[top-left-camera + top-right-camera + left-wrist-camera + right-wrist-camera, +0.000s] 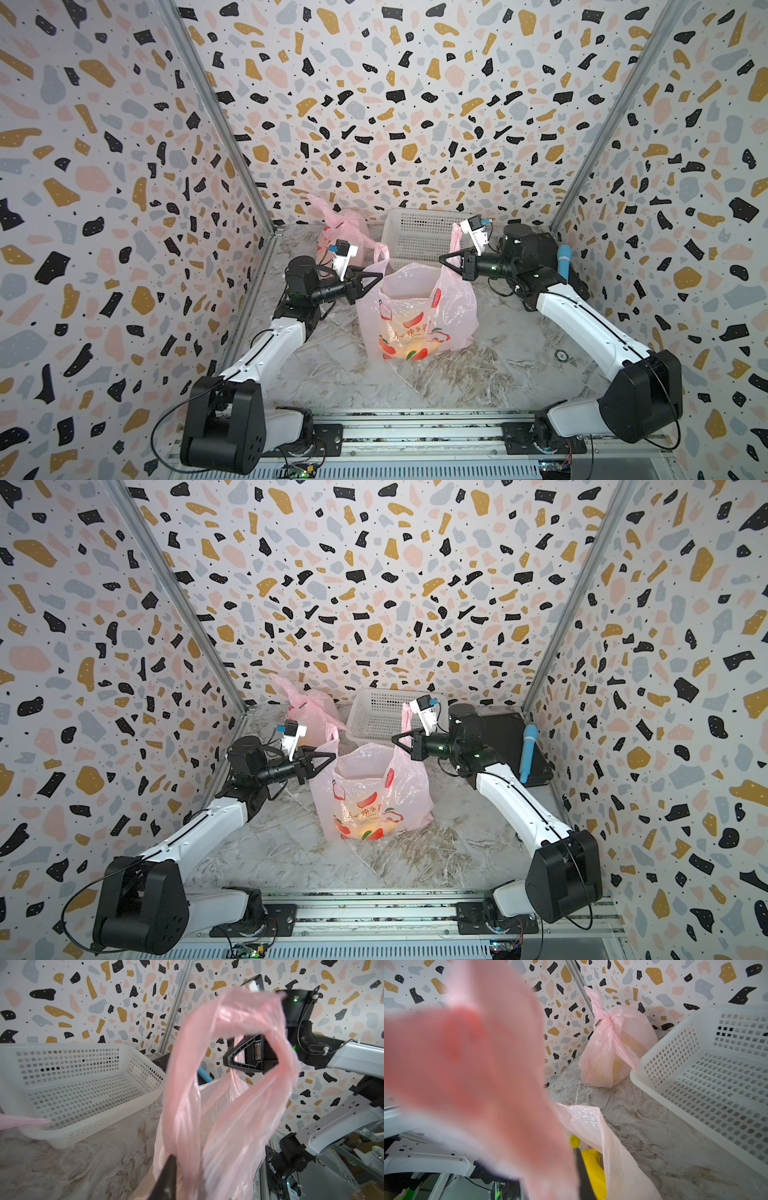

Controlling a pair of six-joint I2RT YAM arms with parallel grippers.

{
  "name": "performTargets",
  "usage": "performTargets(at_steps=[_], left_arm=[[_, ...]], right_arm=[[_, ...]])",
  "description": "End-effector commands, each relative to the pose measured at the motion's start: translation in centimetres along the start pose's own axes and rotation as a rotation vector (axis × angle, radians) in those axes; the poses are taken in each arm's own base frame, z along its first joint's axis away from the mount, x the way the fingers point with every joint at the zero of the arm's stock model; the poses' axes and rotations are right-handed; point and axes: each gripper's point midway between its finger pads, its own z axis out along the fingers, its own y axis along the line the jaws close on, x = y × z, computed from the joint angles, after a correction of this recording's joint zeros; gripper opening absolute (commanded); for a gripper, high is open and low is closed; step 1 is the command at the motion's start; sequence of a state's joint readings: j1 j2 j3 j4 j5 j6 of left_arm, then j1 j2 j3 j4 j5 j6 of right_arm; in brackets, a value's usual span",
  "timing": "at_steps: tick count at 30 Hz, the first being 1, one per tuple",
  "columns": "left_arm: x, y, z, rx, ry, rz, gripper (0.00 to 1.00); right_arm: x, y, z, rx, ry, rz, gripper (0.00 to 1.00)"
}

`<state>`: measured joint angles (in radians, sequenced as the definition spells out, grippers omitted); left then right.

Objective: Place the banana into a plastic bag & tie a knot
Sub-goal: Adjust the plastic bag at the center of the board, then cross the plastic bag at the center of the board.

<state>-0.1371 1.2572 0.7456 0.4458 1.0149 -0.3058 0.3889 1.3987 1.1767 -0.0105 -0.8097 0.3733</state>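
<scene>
A pink plastic bag stands open in the middle of the marble table, printed red and green on its front. The banana lies inside it, showing yellow in the right wrist view. My left gripper is closing on the bag's left handle, whose loop rises in front of the left wrist camera. My right gripper is shut on the right handle, which blurs across most of the right wrist view. Both handles stand up and apart.
A second pink bag, tied with a knot, stands at the back left corner. A white perforated basket sits behind the open bag. A blue cylinder lies on a black block at the back right.
</scene>
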Motion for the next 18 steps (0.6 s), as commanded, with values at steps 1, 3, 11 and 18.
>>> performTargets(at_steps=[1,3,11,18], left_arm=[[-3.2,-0.6,-0.5,-0.071,-0.067,0.074,0.0],[-4.0,-0.9,-0.9,-0.122,-0.08,0.067,0.0],[-6.2,-4.3,-1.2,-0.298,-0.061,0.039,0.0],[-3.5,-3.5,-0.8,-0.461,0.087,-0.038,0.0]], right_arm=[[-0.2,1.1,-1.0,0.037,-0.007,-0.054,0.0],[0.0,1.0,-1.5,0.086,0.005,-0.076,0.0],[-1.5,2.7,-4.5,0.279,-0.009,-0.27,0.0],[1.0,4.4,-3.8,0.194,0.024,-0.427,0.0]])
